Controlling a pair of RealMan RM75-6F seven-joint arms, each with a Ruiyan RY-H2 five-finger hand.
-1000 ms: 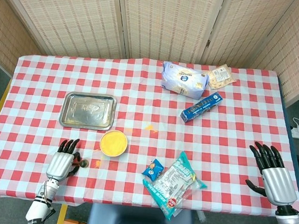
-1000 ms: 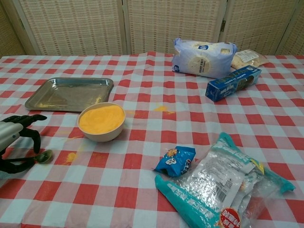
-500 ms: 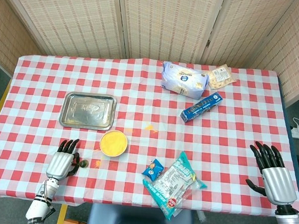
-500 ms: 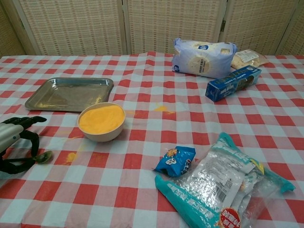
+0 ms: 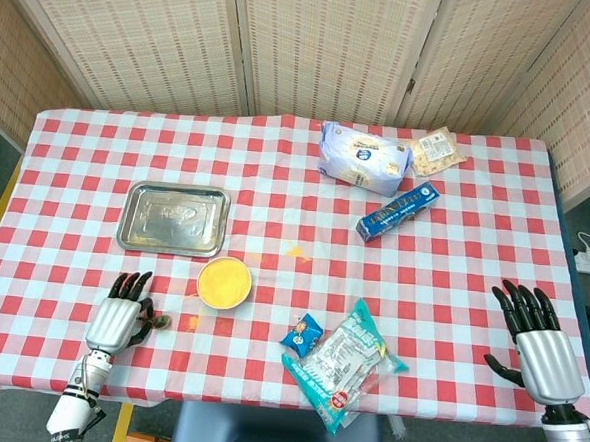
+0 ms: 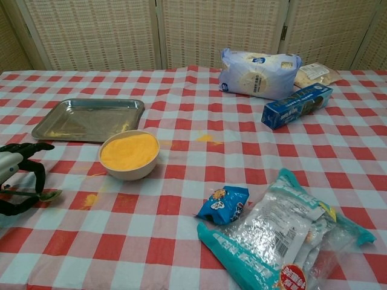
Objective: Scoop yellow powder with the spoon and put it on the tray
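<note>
A white bowl (image 5: 224, 282) (image 6: 129, 154) full of yellow powder stands near the table's front left. Behind it lies the steel tray (image 5: 173, 219) (image 6: 89, 119), with a trace of yellow at its near edge. My left hand (image 5: 117, 320) (image 6: 16, 179) is left of the bowl, low over the cloth, its fingers curled over the handle of the spoon (image 5: 158, 321) (image 6: 48, 194). The spoon's small bowl points right and lies almost flat on the cloth. My right hand (image 5: 539, 347) hovers over the front right corner with its fingers spread and nothing in it.
Spilled yellow powder (image 6: 91, 198) marks the cloth between spoon and bowl, with another patch (image 6: 205, 138) mid-table. Snack packets (image 6: 284, 232) lie front centre. A blue box (image 6: 296, 106) and a white bag (image 6: 259, 72) sit at the back right.
My left hand has drawn a little to the left, and the spoon has shifted left with it and lies flatter. The right hand has not moved.
</note>
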